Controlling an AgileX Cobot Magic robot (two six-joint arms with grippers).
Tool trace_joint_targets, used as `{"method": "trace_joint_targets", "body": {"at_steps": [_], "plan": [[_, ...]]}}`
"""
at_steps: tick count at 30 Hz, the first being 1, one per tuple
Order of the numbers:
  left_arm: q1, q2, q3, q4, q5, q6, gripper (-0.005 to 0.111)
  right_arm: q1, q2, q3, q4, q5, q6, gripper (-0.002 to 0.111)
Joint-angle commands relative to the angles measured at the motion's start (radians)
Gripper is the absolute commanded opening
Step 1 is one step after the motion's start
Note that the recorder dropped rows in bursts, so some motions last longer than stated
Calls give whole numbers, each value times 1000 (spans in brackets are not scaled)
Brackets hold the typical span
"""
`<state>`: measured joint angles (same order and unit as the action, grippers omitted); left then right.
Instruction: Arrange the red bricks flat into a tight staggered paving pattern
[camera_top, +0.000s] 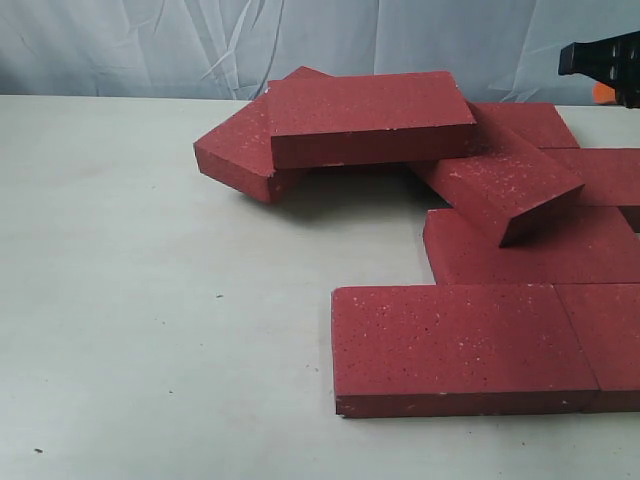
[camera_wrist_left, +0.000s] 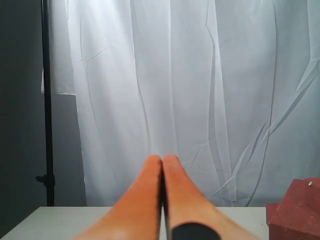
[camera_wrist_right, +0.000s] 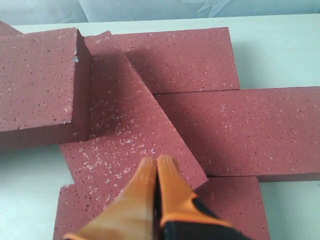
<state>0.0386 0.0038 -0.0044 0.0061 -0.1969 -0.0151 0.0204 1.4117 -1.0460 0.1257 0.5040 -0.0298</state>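
The table (camera_top: 150, 330) is a pale, flat surface; a white curtain (camera_top: 150, 40) hangs behind it.

The red bricks (camera_top: 560, 250) occupy the right half of the table in the exterior view, partly laid and partly heaped.
- Front brick (camera_top: 460, 345): lies flat, its short end touching a second flat brick at the right edge of that view.
- Top brick (camera_top: 365, 115): rests across the heap at the back, one end on an angled brick beneath it.
- Tilted brick (camera_top: 500, 185): lies diagonally on the flat bricks, one end under the top brick.

My right gripper (camera_wrist_right: 157, 164) has its orange fingers pressed together and holds nothing. Its tips are over the tilted brick (camera_wrist_right: 125, 135); they do not touch it.

My left gripper (camera_wrist_left: 162, 162) is likewise closed and empty, pointing at the curtain, with one brick corner to its side.
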Motion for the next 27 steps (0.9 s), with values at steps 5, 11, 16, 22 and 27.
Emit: {"method": "trace_joint_targets", "body": {"at_steps": [5,11,16,22,27], "plan": [[-2,7,-23,-17,10,-2,0,1,0,-7,0,-3,-3,-1],[-2,167,-152,-12,97,-2,0,1,0,-7,16,-4,-3,-1],[-2,352,-296,-12,168,-2,0,1,0,-7,16,-4,-3,-1],[-2,588,-470,-14,438,-2,0,1,0,-7,16,-4,-3,-1],[-2,782,-586,-19,576,-2,0,1,0,-7,16,-4,-3,-1]]}}
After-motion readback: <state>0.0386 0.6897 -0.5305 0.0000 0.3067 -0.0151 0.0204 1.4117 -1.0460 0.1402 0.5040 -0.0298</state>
